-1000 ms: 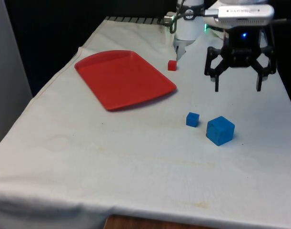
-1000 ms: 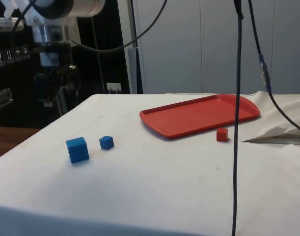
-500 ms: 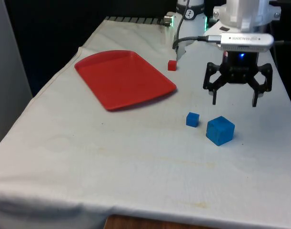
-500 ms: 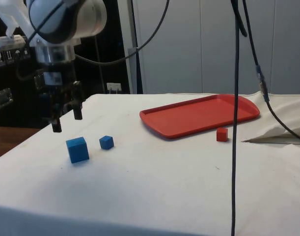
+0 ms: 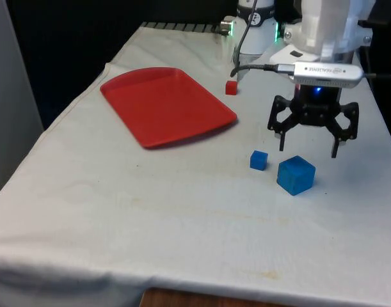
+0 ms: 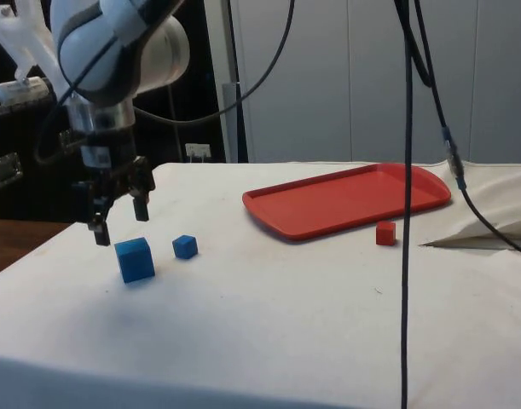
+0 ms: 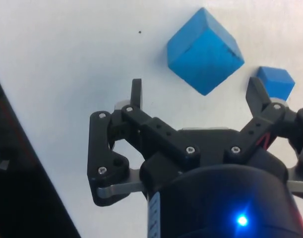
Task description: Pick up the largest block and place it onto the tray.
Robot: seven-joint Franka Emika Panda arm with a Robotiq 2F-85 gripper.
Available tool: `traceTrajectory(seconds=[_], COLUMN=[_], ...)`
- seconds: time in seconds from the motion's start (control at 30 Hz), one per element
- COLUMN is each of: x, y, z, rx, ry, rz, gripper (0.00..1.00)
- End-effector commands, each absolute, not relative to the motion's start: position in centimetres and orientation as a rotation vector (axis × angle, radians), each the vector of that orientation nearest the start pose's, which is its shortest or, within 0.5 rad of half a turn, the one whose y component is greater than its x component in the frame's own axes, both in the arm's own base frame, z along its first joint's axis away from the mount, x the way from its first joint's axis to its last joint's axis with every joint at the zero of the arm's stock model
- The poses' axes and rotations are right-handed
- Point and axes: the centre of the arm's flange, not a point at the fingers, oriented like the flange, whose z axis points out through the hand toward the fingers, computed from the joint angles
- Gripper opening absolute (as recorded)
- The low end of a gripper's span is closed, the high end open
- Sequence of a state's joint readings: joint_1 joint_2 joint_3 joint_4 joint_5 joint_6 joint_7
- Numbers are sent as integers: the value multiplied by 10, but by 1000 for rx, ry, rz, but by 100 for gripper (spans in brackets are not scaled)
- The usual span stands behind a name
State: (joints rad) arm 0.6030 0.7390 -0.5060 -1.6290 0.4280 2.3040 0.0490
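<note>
White-clothed counter [image 5: 182, 217]. Tool [image 5: 308, 142] spread wide, empty, just above big blue block [image 5: 295, 174]. Tray [image 5: 166, 105] well apart.

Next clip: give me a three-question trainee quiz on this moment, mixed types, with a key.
1. True or false: the gripper is shut on the big blue block.
2. Multiple choice: which block lies nearest the tray? A) big blue block B) small blue block C) red block
3. Fill in: the blocks on the cloth number ___.

Key
1. False. The fingers are open, above the block and not touching it.
2. C. The red block sits beside the tray; both blue blocks lie farther off.
3. Three: two blue, one red. None is on the tray.
</note>
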Motion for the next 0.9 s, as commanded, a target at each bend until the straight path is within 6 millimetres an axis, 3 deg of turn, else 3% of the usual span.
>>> traceTrajectory(seconds=[0.0, 0.87], x=[682, 682], y=[121, 115], z=[229, 203], rx=[-3150, -3186], ry=[200, 416], rz=[-97, -123], gripper=[100, 100])
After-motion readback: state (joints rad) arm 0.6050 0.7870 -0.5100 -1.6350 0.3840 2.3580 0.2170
